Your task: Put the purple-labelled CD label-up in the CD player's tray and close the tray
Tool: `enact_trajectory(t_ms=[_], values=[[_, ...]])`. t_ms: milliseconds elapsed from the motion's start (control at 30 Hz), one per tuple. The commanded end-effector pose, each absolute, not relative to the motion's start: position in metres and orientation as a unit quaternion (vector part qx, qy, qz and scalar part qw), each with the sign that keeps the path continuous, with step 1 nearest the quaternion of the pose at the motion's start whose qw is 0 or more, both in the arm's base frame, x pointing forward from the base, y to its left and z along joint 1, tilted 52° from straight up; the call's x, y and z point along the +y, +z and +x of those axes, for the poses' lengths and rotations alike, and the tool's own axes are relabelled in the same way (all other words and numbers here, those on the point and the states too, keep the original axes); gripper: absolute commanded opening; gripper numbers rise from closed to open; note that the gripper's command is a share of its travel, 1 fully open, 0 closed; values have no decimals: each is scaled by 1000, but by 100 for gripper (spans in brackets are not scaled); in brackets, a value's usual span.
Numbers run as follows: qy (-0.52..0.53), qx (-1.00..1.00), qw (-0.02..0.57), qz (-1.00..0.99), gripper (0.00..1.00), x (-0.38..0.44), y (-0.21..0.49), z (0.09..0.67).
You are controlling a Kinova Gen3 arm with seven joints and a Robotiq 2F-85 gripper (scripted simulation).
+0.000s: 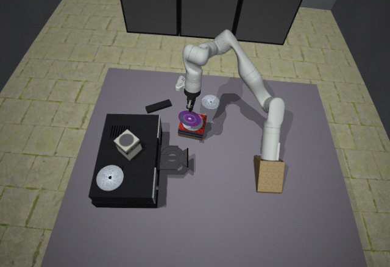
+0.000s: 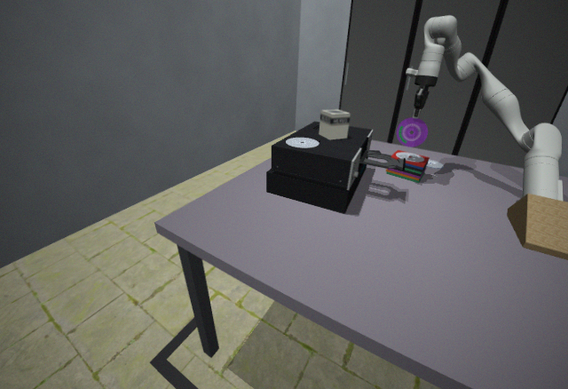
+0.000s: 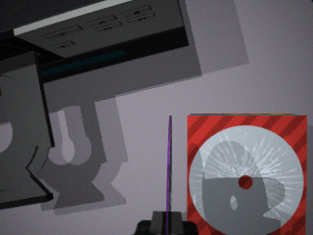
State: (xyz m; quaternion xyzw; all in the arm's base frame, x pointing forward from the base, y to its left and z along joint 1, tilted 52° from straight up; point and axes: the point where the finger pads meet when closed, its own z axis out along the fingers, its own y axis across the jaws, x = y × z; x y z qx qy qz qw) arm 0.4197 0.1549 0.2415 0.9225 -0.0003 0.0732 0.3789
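Note:
My gripper (image 1: 189, 110) (image 2: 415, 115) (image 3: 167, 223) is shut on the edge of the purple-labelled CD (image 1: 195, 120) (image 2: 419, 133) (image 3: 169, 162). The CD hangs below the fingertips, steeply tilted, in the air above the stack of cases. Its label faces the top and exterior views; the wrist view shows it nearly edge-on. The black CD player (image 1: 135, 175) (image 2: 307, 162) stands at the left of the table, its front also in the wrist view (image 3: 105, 29). Its tray (image 1: 181, 155) (image 3: 24, 88) is out, with no disc in it.
A silver disc (image 1: 197, 126) (image 3: 220, 157) lies on the red-topped case stack (image 1: 203, 119) (image 3: 193, 215). Another disc (image 1: 214, 100) lies behind it. The player carries a silver disc (image 1: 103, 175) (image 2: 295, 142) and a beige box (image 1: 133, 150) (image 2: 334, 128). A black remote (image 1: 158, 105) lies behind the player.

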Motion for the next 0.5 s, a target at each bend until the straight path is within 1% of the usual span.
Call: enact_trajectory(t_ms=[0, 467], values=[[69, 7, 378, 923, 11, 162, 245, 416], [69, 8, 378, 923, 11, 170, 251, 415]])
